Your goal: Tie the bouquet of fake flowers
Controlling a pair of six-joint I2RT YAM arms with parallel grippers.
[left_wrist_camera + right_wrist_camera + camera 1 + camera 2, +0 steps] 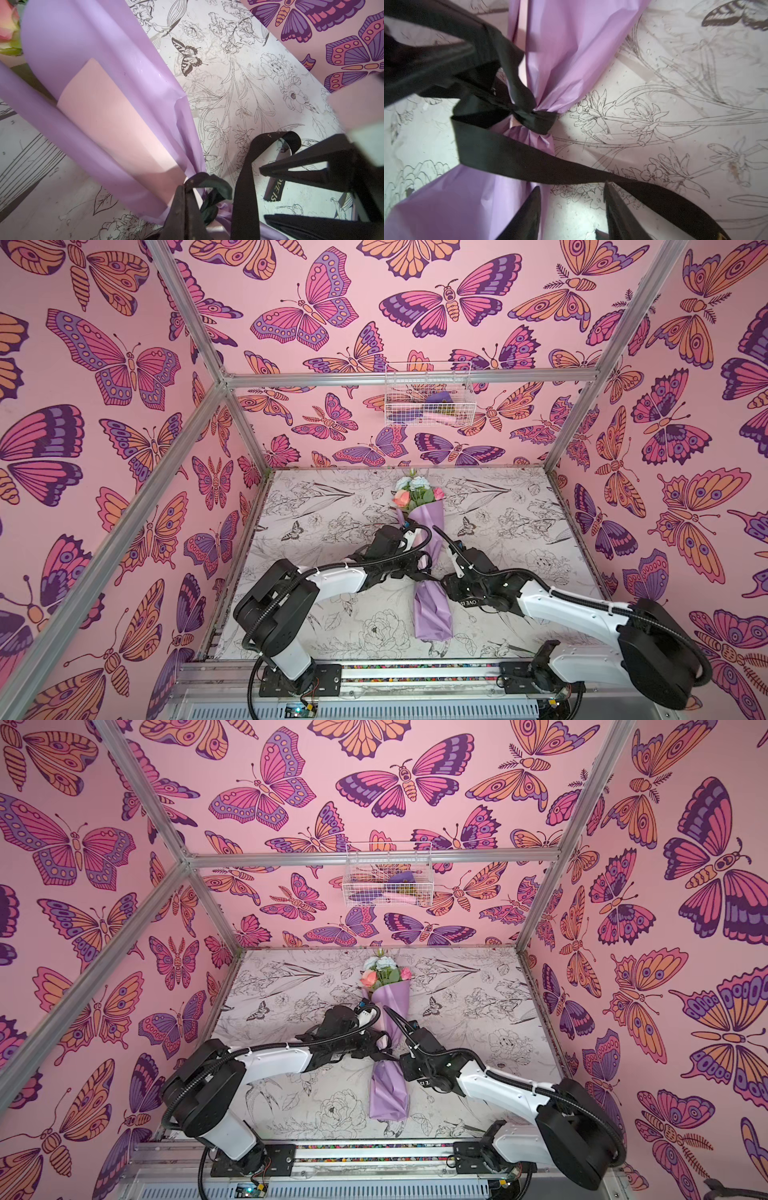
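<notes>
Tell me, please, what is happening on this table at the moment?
Two robot arms are tying a bouquet lying on the table. A black ribbon is cinched around the lilac wrap's narrow waist. The left pincer is shut on the ribbon by the knot; the right pincer stands open, a ribbon tail running past its tips.

Top views high, wrist views close, sharing bouquet (432, 610).

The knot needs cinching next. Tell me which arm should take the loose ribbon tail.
Right. The right gripper is open, and the loose tail of the black ribbon runs just past its fingertips. The left gripper is shut on the ribbon at the knot on the bouquet, so it seems better as the anchor.
</notes>
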